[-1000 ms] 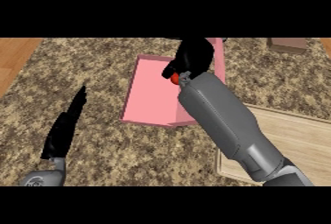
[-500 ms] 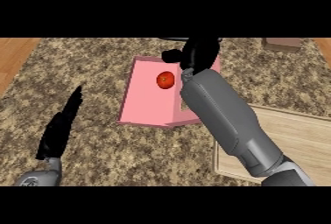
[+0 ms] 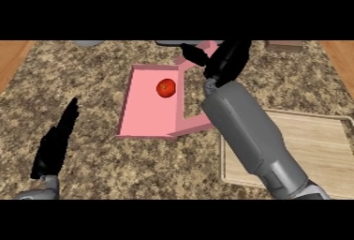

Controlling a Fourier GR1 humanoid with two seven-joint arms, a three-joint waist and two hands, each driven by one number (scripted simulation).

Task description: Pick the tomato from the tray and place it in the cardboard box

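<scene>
A red tomato [image 3: 166, 87] lies inside the pink open-topped box [image 3: 142, 123], near its far end. My right hand [image 3: 224, 61] hovers just right of the tomato over the box's far right wall. It is open, with thumb and fingers spread and nothing in them. The grey right forearm [image 3: 249, 131] hides the box's near right corner. The light wooden tray [image 3: 311, 140] lies to the right with nothing showing on it. My left hand [image 3: 59, 140] rests at the left, open with straight fingers, apart from the box.
Speckled granite counter [image 3: 90, 84] all around. Grey objects [image 3: 86, 43] sit cut off at the far edge, and a brown block [image 3: 283, 45] stands at the far right. Wooden strips border the counter left and right.
The right hand, which covered the tomato a second ago, has opened and lifted away to the right. The tomato now lies uncovered in the pink box. The left hand barely moved.
</scene>
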